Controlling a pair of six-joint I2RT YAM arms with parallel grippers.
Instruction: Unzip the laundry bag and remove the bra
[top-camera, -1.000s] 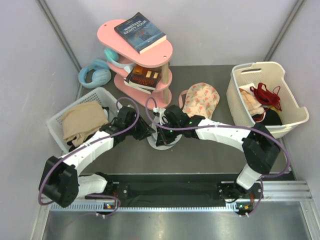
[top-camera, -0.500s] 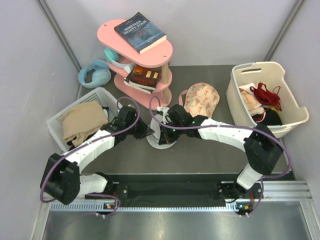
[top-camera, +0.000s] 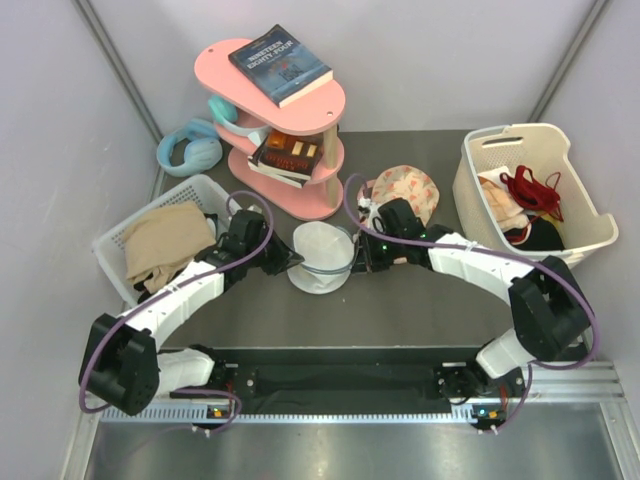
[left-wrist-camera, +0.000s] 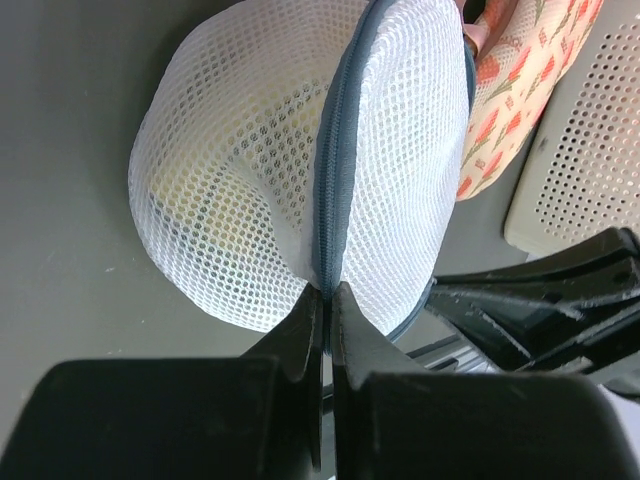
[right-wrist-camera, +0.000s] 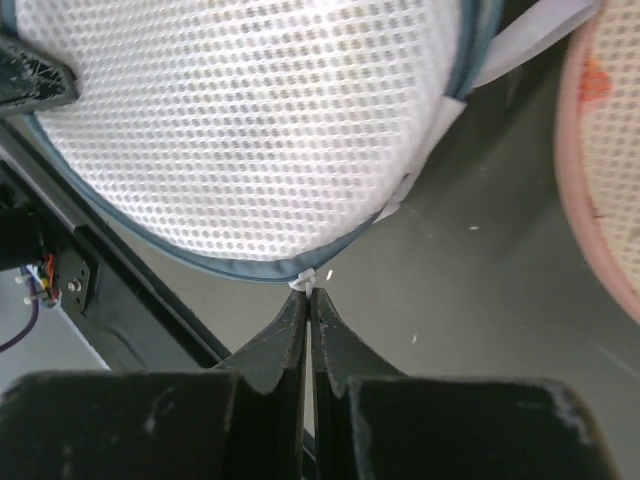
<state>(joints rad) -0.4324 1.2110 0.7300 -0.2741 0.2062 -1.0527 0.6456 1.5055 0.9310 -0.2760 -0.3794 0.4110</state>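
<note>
The left end effector (left-wrist-camera: 325, 292) has its two fingers pressed together on the grey zip band of the one laundry bag (left-wrist-camera: 300, 170), pinching it at the bag's left side. The right end effector (right-wrist-camera: 305, 293) is likewise pressed together, nipping a small white zip pull (right-wrist-camera: 300, 284) at the bag's rim on the opposite side. The bag sits on the table (top-camera: 420, 310) between the two, and the bra (left-wrist-camera: 195, 185) shows only as a pale yellow shape through the mesh. One peach floral fabric piece (top-camera: 402, 192) lies just behind. There are two white baskets: the left basket (top-camera: 205, 188) holds a tan cloth (top-camera: 165, 245), the right basket (top-camera: 510, 135) a red strappy garment (top-camera: 530, 188). One pink shelf (top-camera: 330, 100) carries a book (top-camera: 280, 63) on top, with one pair of blue headphones (top-camera: 190, 148) beside it.
</note>
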